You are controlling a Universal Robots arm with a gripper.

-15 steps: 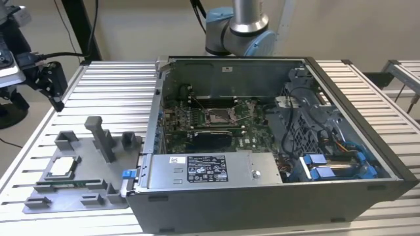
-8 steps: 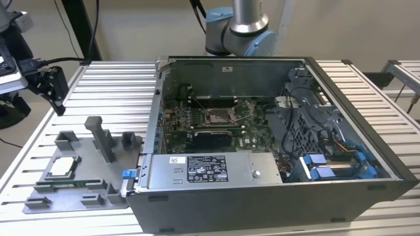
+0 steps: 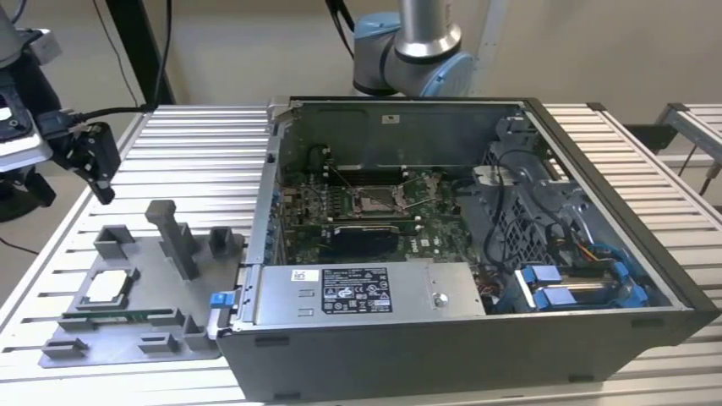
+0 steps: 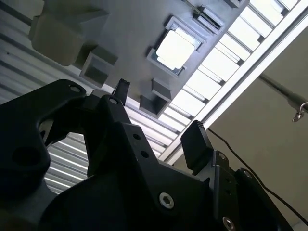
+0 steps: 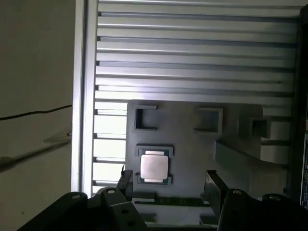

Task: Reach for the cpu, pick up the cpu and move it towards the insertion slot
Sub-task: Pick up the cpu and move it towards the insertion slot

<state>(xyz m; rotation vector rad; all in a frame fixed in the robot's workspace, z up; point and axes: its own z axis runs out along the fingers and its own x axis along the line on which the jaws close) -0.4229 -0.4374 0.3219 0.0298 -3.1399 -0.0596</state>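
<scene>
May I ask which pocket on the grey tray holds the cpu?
The square pocket on the exterior view's left of the tray, beside the memory stick: the cpu lies in it; other square pockets hold nothing.

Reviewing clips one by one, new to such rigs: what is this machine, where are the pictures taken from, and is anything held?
One robot arm ends in a two-fingered pincer. The exterior view comes from a camera off the arm; both wrist views ride on the arm, looking past the pincer. A slatted table carries an open computer case and a grey tray. The cpu lies in a tray pocket, a green memory stick beside it. The insertion slot sits inside the case. The pincer is open, holds nothing and hangs apart from the cpu.
</scene>
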